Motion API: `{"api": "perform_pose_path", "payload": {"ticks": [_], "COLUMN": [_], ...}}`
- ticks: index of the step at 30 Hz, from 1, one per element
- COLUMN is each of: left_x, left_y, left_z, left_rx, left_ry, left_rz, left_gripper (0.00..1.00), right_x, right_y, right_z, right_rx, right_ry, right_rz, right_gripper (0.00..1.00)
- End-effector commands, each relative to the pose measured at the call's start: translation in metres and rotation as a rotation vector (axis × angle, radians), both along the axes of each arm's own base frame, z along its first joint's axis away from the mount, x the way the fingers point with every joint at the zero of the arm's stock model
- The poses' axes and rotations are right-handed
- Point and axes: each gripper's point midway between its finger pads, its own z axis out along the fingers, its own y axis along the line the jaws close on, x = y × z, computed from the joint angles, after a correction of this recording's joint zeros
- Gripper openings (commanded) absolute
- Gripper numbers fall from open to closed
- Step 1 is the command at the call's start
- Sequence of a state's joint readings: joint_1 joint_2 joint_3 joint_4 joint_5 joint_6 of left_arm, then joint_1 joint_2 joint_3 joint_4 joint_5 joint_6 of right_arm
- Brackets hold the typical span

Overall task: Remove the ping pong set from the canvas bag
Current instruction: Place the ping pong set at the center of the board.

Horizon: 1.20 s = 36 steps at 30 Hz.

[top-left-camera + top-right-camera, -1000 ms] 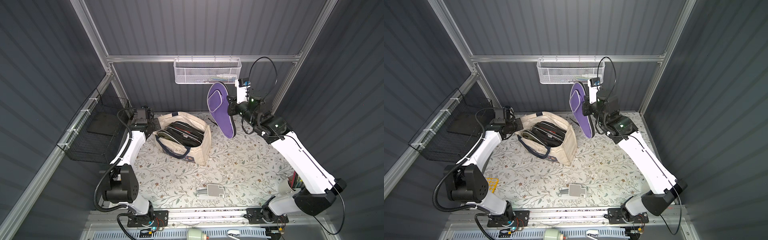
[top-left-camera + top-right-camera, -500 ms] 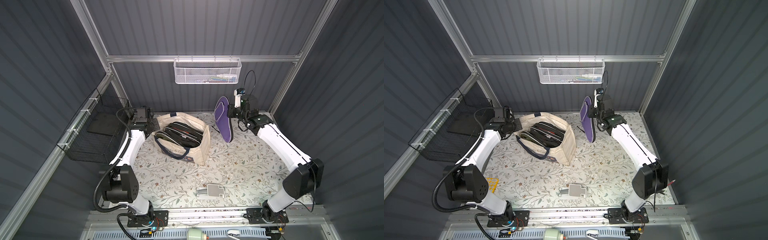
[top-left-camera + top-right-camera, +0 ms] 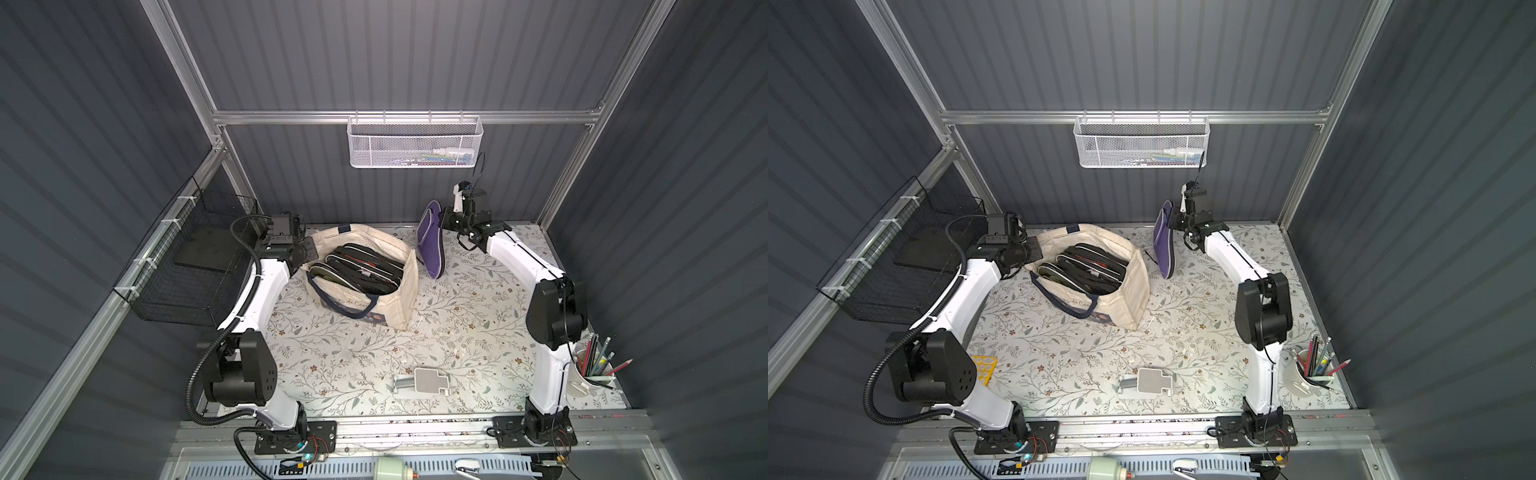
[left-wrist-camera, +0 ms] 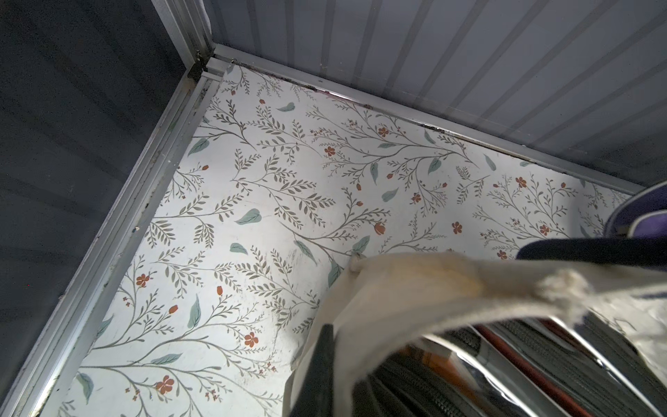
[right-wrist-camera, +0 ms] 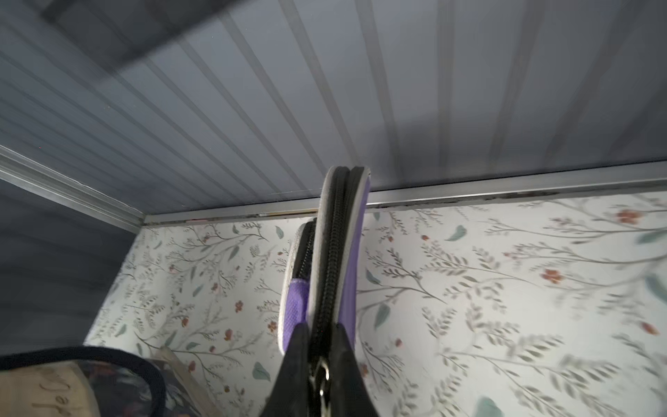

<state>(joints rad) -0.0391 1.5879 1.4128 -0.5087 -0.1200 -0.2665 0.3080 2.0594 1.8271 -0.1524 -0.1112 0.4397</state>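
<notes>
My right claw (image 5: 322,337) grips the purple case (image 3: 430,245) by its zipper edge; it seems light and stiff. My left claw (image 3: 308,250) pinches the floppy canvas bag (image 3: 409,286) rim.

Floral-print bench (image 3: 353,353): cream canvas bag (image 3: 401,299) at 11 o'clock, grey plastic bracket (image 3: 428,380) at 6, white pencil cup (image 3: 582,380) at 4.

Even top light, dark walls, mixed sharpness.
Sharp in both top views, soft shadows under the arms and sheen on the floral tabletop (image 3: 353,353). Motion blur across the right wrist view, less on the purple case (image 5: 330,260). Crisp print in the left wrist view, close canvas bag (image 4: 415,285) rim out of focus.
</notes>
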Motion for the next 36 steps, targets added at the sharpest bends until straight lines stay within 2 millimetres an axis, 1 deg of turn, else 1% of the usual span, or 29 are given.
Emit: {"api": "perform_pose_path", "payload": {"ticks": [1,5,7,11,13,15,21,23,28,32,35,36], "left_x": [0.0,0.0,0.0,0.0,0.001,0.001,0.001,0.001,0.0,0.0,0.001,0.001], "left_y": [0.017,0.016,0.016,0.016,0.016,0.015,0.015,0.014,0.013,0.014,0.013,0.013], "left_z": [0.015,0.014,0.013,0.014,0.014,0.014,0.015,0.014,0.016,0.016,0.018,0.017], "left_rx": [0.036,0.029,0.027,0.026,0.025,0.024,0.021,0.017,0.011,0.016,0.015,0.012], "left_ry": [-0.028,-0.029,-0.029,-0.032,-0.033,-0.033,-0.036,-0.034,-0.04,-0.041,-0.044,-0.044], "left_rz": [0.045,0.043,0.042,0.041,0.041,0.04,0.04,0.038,0.038,0.035,0.034,0.033], "left_gripper": [0.0,0.0,0.0,0.0,0.0,0.0,0.0,0.0,0.0,0.0,0.0,0.0], "right_x": [0.018,0.033,0.038,0.04,0.038,0.034,0.025,0.024,0.029,0.037,0.039,0.038], "right_y": [0.003,-0.005,-0.011,-0.026,-0.033,-0.04,-0.058,-0.062,-0.065,-0.068,-0.07,-0.07], "right_z": [0.022,-0.01,-0.031,-0.068,-0.081,-0.09,-0.105,-0.116,-0.14,-0.151,-0.163,-0.163], "right_rx": [0.127,0.149,0.142,0.105,0.088,0.063,-0.023,-0.055,-0.078,-0.08,-0.079,-0.076], "right_ry": [-0.039,0.039,0.085,0.177,0.214,0.244,0.297,0.342,0.408,0.434,0.468,0.472], "right_rz": [0.002,-0.025,-0.044,-0.085,-0.104,-0.123,-0.17,-0.18,-0.192,-0.208,-0.217,-0.219], "right_gripper": [0.0,0.0,0.0,0.0,0.0,0.0,0.0,0.0,0.0,0.0,0.0,0.0]}}
